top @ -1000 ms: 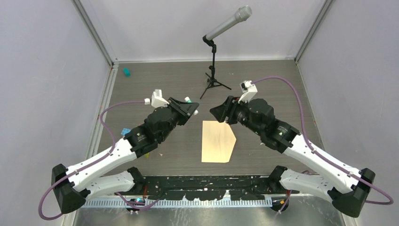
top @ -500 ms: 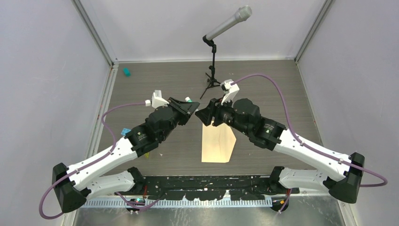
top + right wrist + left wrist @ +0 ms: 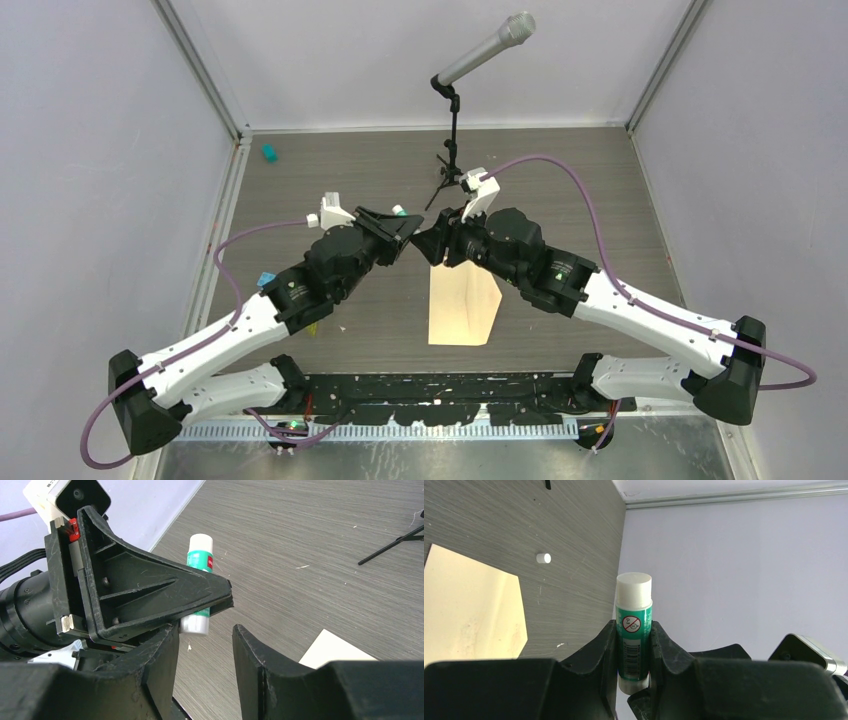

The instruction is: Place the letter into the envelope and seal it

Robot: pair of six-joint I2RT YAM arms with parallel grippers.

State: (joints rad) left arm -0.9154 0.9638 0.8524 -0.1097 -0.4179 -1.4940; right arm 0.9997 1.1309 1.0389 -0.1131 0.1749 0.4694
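from above, the dark grey wood-grain table (image 3: 560,190) carries a pale tan paper envelope (image 3: 462,305) just below the centre, long axis running 12 to 6, its flap spread open as a point toward 3 o'clock. no separate letter can be made out, so i cannot tell whether it is inside. the two arms meet nose to nose just past the envelope's 12 o'clock edge. the left gripper (image 3: 398,226) reaches in from 8 o'clock and is clamped on a green-and-white plastic glue stick (image 3: 399,211). the right gripper (image 3: 429,243) comes in from 4 o'clock, its tips very near the left one. a silver microphone on a black tripod stand (image 3: 455,130) stands at 12 o'clock, and a small teal bit (image 3: 268,152) lies well apart at 10 o'clock by the wall.

in the left wrist view, the black fingers press both sides of the glue stick, which stands upright, with its white end at 12 o'clock and its label facing the camera. the envelope fills the 9 o'clock side, and a small white cylinder (image 3: 543,558) lies on the table beyond it toward 11 o'clock.

in the right wrist view, the jaws stand apart with nothing between the pads. the glue stick's lower white end shows at 12 o'clock of the gap. a corner of the envelope shows at 4 o'clock.
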